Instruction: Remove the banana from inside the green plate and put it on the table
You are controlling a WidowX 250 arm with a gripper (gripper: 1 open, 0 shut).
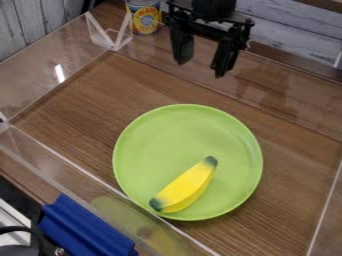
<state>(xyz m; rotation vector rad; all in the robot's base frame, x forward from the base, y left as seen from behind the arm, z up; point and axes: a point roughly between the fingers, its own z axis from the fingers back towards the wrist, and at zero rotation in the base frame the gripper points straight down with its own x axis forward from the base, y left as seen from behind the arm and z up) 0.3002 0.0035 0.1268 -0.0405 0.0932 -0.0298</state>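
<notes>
Lying on its side in the lower part of a large, round, lime-green plastic plate, a small, curved yellow toy banana with dark greenish tips waits untouched, one end close to the plate's near rim and the other pointing up toward the plate's centre. Nothing of the task appears done: the fruit is inside the dish, and the brown wood-grain tabletop around it carries no banana. What remains, judging from this view, is the whole job — descending to the plate, gripping the toy, lifting it over the shallow raised rim and setting it down on bare wood. Well apart from the plate, toward the far edge of the scene, a black two-fingered robot gripper hangs pointing down, its jaws spread wide and holding nothing. Clear acrylic walls fence the work surface on the visible sides. Beyond the far wall stands a yellow-labelled container; its label shows a dark and blue graphic, but any lettering is too small to read. At the bottom-left corner, outside the enclosure, sits a blue ribbed object whose purpose cannot be told. No other brand, label or writing is legible anywhere in the scene.
</notes>
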